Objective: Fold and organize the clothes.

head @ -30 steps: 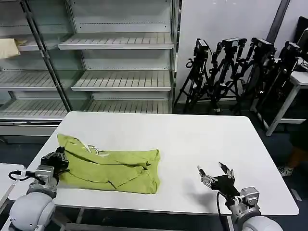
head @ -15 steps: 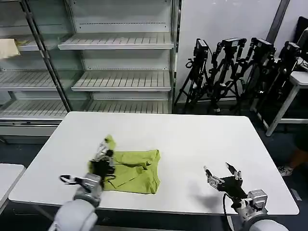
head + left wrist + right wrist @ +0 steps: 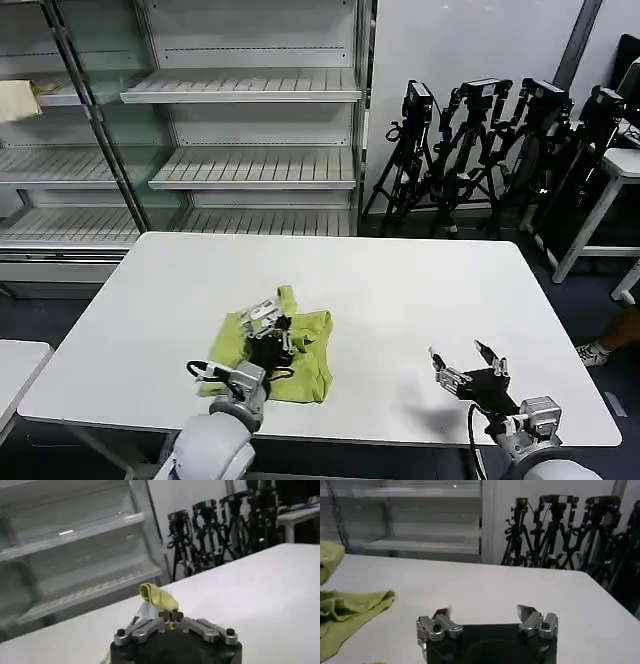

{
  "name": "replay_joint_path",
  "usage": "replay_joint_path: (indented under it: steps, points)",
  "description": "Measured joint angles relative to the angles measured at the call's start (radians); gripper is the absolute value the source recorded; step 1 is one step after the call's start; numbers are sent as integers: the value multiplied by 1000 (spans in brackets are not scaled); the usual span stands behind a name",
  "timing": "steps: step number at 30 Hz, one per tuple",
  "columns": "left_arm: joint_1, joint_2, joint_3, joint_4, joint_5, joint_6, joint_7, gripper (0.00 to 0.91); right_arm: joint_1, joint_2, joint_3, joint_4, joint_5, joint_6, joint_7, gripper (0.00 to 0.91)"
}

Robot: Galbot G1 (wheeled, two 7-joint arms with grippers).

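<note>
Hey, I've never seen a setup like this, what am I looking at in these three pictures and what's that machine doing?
This is a two-armed robot at a white table. One picture looks down from a camera on its head; the other two come from cameras on its wrists. On the table lies a lime yellow-green T-shirt of soft thin fabric, partly folded. The left gripper is shut on a fold of the shirt and holds it lifted over the rest; its wrist camera shows the pinched fabric. The right gripper waits open over bare table near the front edge. Behind stand empty metal shelves and black camera tripods.
</note>
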Motion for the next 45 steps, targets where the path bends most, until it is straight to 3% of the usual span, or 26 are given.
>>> replay_joint_path:
  steps: [11,23,31,32,33,35,45]
  points:
    - [-39,-2,-8,-29,-72,-18,-11,907,11,4,-13,-8,-1,0,-6,907]
    - [68,63,-226,-16,-206,-7,-70,907,32,2,-27,-27,0,6,-11,907]
    - [123,62,-273,50,-309,-1,-102,907,30,-1,-25,-27,0,7,-11,907]
    - [125,61,-275,59,-319,-1,-103,856,28,-1,-24,-26,0,8,-11,907]
    - [126,61,-276,67,-327,-1,-104,605,27,-2,-23,-24,1,8,-11,907]
    - [127,60,-276,81,-342,-1,-109,10,24,-4,-20,-23,1,9,-11,907]
    - [125,61,-262,123,-384,-1,-123,10,21,-5,-19,-28,1,13,-11,907]
